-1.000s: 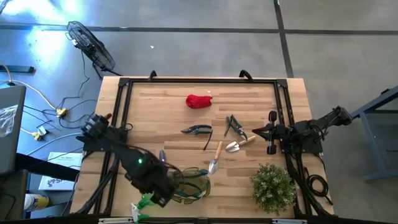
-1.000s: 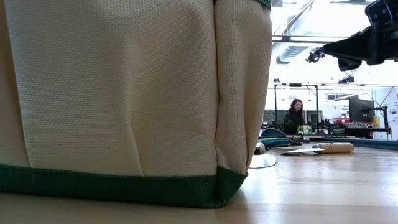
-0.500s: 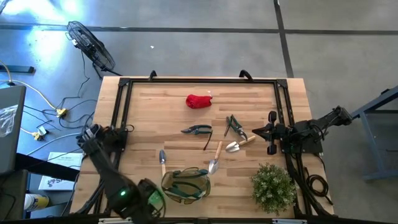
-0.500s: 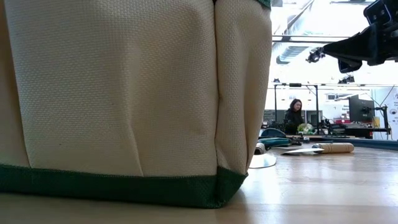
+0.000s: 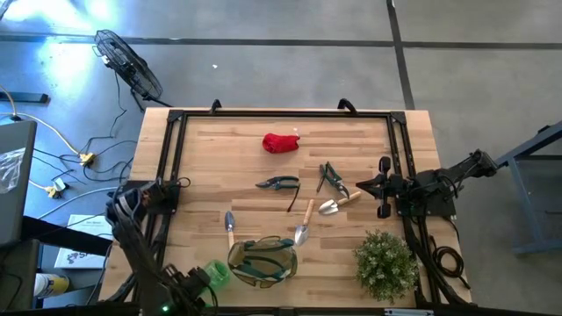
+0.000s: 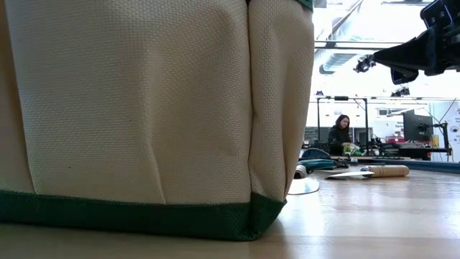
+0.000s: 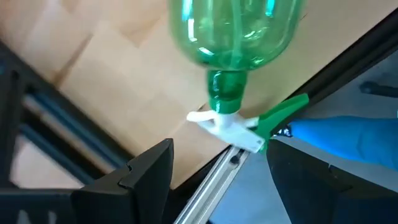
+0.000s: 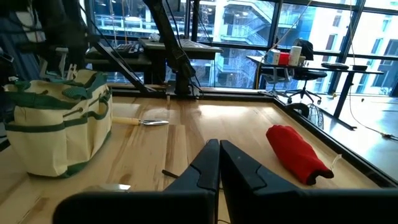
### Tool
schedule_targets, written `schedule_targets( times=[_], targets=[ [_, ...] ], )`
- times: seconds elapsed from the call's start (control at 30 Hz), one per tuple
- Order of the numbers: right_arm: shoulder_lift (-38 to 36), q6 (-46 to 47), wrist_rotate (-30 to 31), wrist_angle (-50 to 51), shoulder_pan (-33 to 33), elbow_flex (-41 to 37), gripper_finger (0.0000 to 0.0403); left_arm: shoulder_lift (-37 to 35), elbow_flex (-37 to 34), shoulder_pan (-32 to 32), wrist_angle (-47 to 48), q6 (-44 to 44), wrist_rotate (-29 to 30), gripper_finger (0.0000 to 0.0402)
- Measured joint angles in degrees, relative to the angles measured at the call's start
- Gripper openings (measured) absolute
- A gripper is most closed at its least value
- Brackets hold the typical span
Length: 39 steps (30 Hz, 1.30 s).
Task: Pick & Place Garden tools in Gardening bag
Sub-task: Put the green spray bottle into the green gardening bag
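On the counter [image 5: 211, 140], trowels [image 5: 303, 230], shears [image 5: 277, 183] and red glove [image 5: 281, 142] lie outside the gardening bag [image 5: 262, 262], nothing visibly packed yet. Left gripper [image 7: 221, 180] fingers spread, empty, over a green bottle [image 7: 236, 37]; right gripper [image 5: 383, 186] clenched at the counter's right edge.

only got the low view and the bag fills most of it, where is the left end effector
observer: The left end effector is at the table's edge, left of the gardening bag, with its fingers open.
operator: holding anything
observer: No. A green spray bottle lies just ahead of it, not between its fingers.
operator: any tools out on the table
observer: Yes. The red glove, the shears and a trowel all lie on the wood outside the bag.
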<state>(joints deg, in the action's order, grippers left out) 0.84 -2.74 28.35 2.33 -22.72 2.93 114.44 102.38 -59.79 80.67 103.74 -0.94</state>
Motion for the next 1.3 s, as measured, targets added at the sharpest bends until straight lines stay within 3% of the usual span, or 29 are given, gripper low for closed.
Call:
schedule_targets(
  times=[0.27, 0.7, 1.3],
  targets=[
    [0.0, 0.0, 0.0, -2.2, 0.0, 0.0, 0.0003, 0.1, -8.5, 0.2, -12.9, -0.3, 0.5, 0.0248],
    [0.0, 0.2, 0.0, -4.3, 0.0, 0.0, 0.0003, 0.1, -17.6, 0.2, -22.8, 1.1, -2.2, 0.0248],
    [0.0, 0.0, 0.0, -4.3, 0.0, 0.0, 0.0003, -0.2, -23.3, 0.2, -28.3, 3.2, 2.6, 0.0239]
  ],
)
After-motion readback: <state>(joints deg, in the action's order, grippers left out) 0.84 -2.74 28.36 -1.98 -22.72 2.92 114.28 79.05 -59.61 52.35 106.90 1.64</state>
